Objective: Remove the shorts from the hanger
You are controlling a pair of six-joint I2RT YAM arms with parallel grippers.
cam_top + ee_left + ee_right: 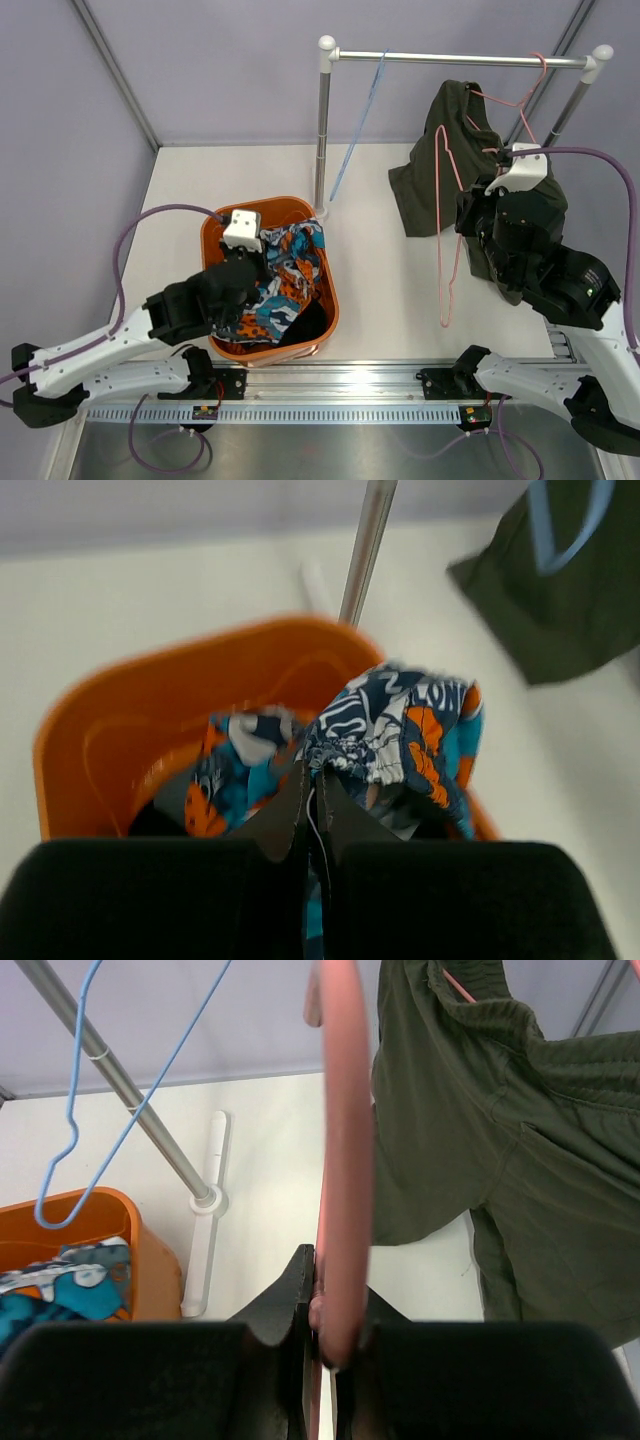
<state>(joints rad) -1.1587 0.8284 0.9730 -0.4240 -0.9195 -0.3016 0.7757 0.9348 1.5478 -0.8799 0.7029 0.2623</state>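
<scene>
White table (380,290) mid-frame, pale lilac-grey walls (230,70) behind, metal rail (460,59) across the top w/ blue hanger (360,120). Dk green shorts (415,195) upper right, draped on pink hanger (345,1160). R gripper (328,1310) pinches a second, empty pink hanger. L gripper (310,800) lower left, fingers pressed together over patterned cloth (400,730) in orange basket (120,740).
</scene>
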